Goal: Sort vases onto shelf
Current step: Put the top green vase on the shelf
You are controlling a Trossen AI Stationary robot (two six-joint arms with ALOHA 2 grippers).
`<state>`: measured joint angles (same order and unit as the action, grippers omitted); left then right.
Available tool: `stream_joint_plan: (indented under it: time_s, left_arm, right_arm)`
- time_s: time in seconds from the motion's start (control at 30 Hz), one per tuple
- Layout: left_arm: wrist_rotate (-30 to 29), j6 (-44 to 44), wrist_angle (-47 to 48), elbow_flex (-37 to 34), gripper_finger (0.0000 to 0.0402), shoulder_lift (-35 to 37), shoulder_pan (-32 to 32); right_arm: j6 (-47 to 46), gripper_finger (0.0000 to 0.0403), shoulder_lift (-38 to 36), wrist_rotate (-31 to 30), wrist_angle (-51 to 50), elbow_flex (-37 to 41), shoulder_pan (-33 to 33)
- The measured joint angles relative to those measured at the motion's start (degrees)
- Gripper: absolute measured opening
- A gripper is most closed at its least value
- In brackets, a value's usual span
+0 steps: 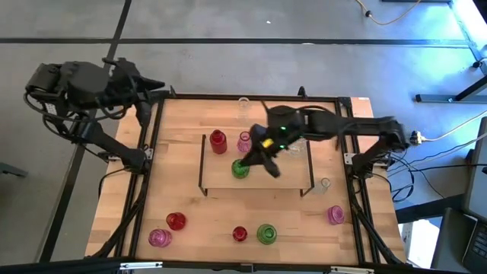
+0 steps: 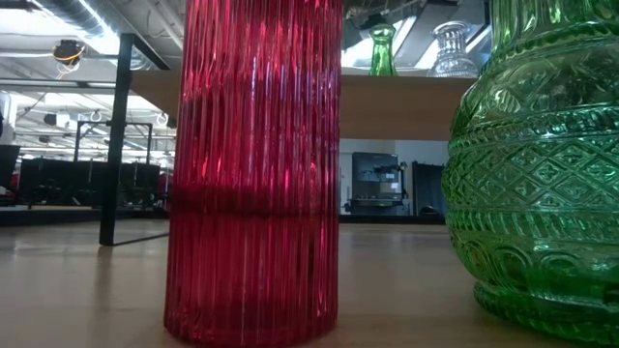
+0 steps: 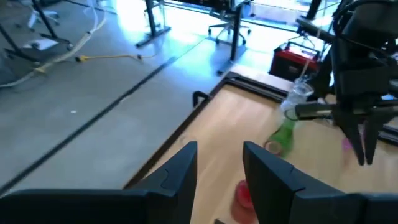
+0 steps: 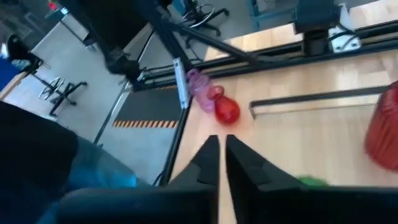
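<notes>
Right gripper [image 1: 245, 162] at centre frame, fingers pressed together, empty, just beside the green vase [image 1: 240, 170] near the shelf [image 1: 289, 171] front edge; left gripper [image 3: 219, 163], upper left, spread.

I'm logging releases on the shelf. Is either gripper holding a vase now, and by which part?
Neither holds one. The right gripper is shut with nothing between its fingers, over the shelf beside a green vase. The left gripper is open and empty, parked off the table's corner.
</notes>
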<state>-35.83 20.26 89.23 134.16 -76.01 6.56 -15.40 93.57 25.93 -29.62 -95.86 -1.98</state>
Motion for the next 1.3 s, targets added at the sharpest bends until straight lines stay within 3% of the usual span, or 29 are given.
stream_joint_plan:
  time_s: [0.2,0.53,0.77,1.3]
  left_arm:
    - [-0.49,-1.87,0.82,-1.87,0.0121,-0.18,-0.02]
    - [0.82,-1.94,0.8,-7.63,0.0121,0.84,-0.02]
    - [0.8,-1.97,0.78,-10.36,0.0121,1.08,-0.02]
    - [0.8,-2.59,0.76,-10.48,0.0121,1.06,-0.02]
  right_arm:
    - [0.92,0.0005,6.37,-3.36,-2.97,-3.66,-1.1]
    - [5.26,0.0,7.66,-20.64,-10.07,-7.12,-2.89]
    - [5.29,0.0,8.92,-23.89,-19.7,-7.15,-2.95]
    - [5.41,0.0,9.78,-23.36,-18.43,-7.28,-3.41]
